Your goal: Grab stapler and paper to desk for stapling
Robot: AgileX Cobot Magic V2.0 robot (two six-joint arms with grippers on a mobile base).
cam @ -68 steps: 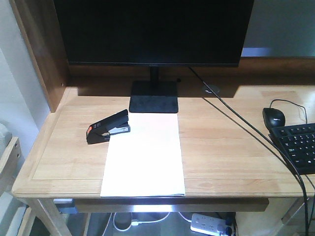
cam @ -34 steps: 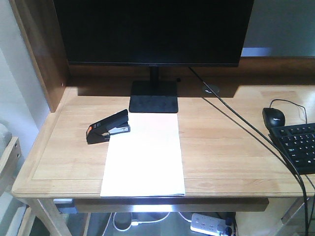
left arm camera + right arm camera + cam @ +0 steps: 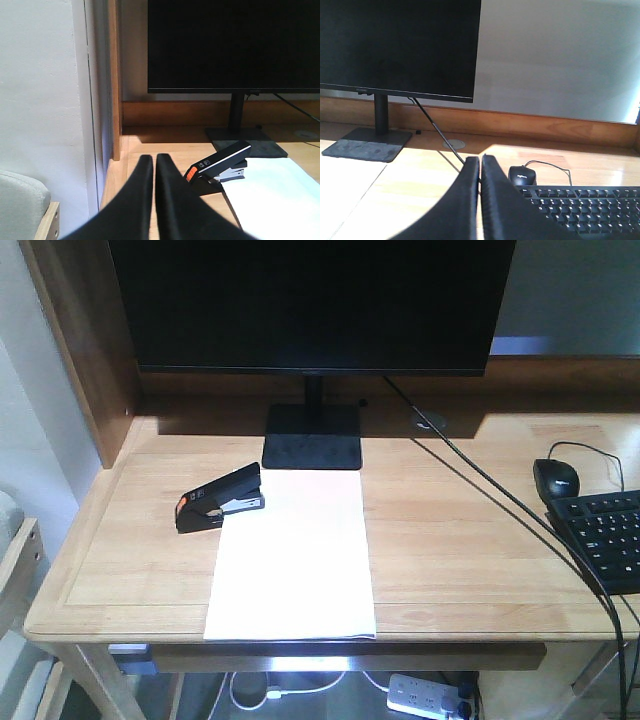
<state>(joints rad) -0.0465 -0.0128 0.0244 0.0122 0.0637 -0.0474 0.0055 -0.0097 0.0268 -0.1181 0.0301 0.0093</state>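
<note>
One blk stapler (image 3: pixel 220 498) w/ orange end, flat white paper (image 3: pixel 292 555)

Black monitor (image 3: pixel 310 302), screen dark, standing on a flat square base (image 3: pixel 312 436) at the back. Black mouse (image 3: pixel 557 478) at far right, just behind a black keyboard (image 3: pixel 603 538) cut off by the frame edge. 1 dark cable (image 3: pixel 500 495) running diagonally from behind the monitor. White power strip (image 3: pixel 428 695) on the floor below.

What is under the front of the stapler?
The stapler sits on the desk, and its front end overlaps the top left corner of the paper. Whether that corner is between its jaws is hidden by the stapler.
</note>
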